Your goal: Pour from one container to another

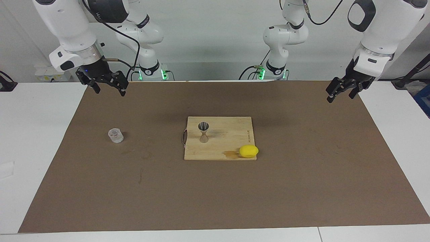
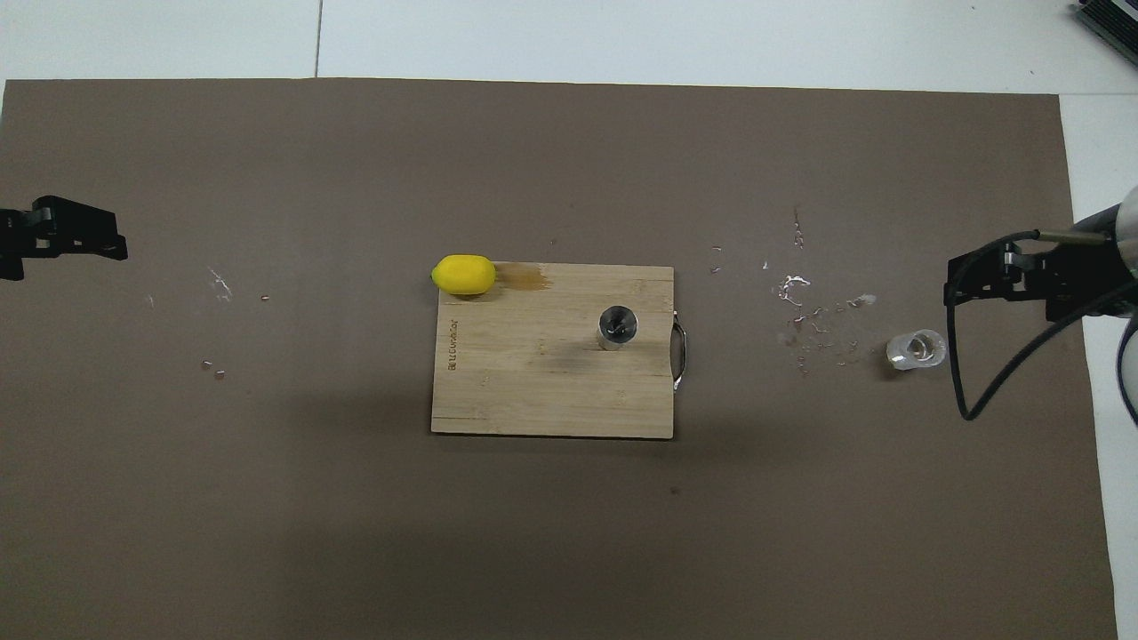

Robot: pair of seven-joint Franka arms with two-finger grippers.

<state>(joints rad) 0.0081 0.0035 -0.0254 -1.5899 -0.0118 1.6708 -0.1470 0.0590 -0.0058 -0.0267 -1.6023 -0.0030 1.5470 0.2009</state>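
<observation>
1. Right claw (image 1: 106,88) and left claw (image 1: 345,90) hang wide, empty, over the brown mat's (image 1: 302,188) robot-side corners
2. Steel hourglass jigger (image 1: 203,132) stands upright on the bamboo cutting board (image 1: 231,132)
3. Small clear glass (image 1: 115,135) sits well apart from the board, toward the right arm's end
4. Yellow lemon (image 1: 248,151) rests at the board's corner, farther out
</observation>
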